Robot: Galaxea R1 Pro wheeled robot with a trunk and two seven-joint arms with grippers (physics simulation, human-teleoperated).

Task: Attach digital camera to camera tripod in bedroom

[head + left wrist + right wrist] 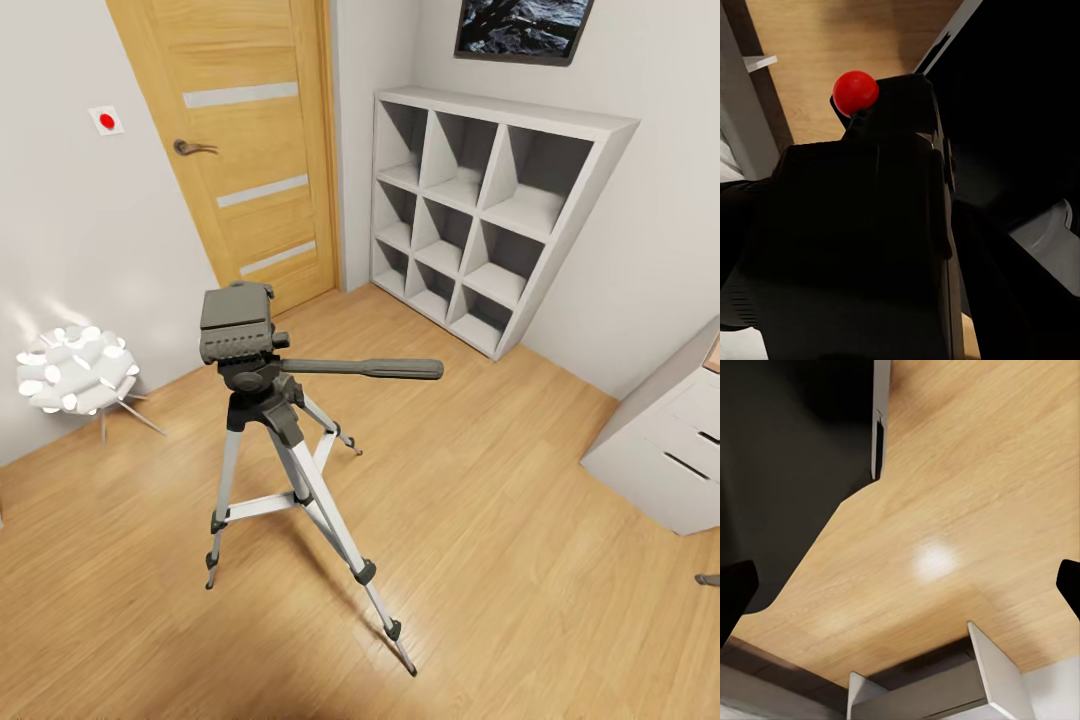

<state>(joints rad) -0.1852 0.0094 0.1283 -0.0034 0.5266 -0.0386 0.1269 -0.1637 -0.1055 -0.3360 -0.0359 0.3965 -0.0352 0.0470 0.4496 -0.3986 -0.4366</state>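
The camera tripod (270, 400) stands on the light wood floor, left of centre in the head view. Its silver legs are spread, and its black pan head (237, 325) carries nothing on top. Its long handle (370, 368) points right. In the left wrist view the digital camera (862, 240) hangs very close to the lens, black and boxy, with its red dot (856, 91) above the floor. It sits in my left gripper's grasp, between the dark fingers. My right gripper (900, 589) is open over bare floor, with dark fingertips (735, 592) at both edges of its view.
Behind the tripod are a wooden door (250, 150) and a white cube shelf (480, 210). A white floor lamp (75, 370) stands at the left and a grey-white drawer unit (670, 440) at the right. Open floor lies in front of and to the right of the tripod.
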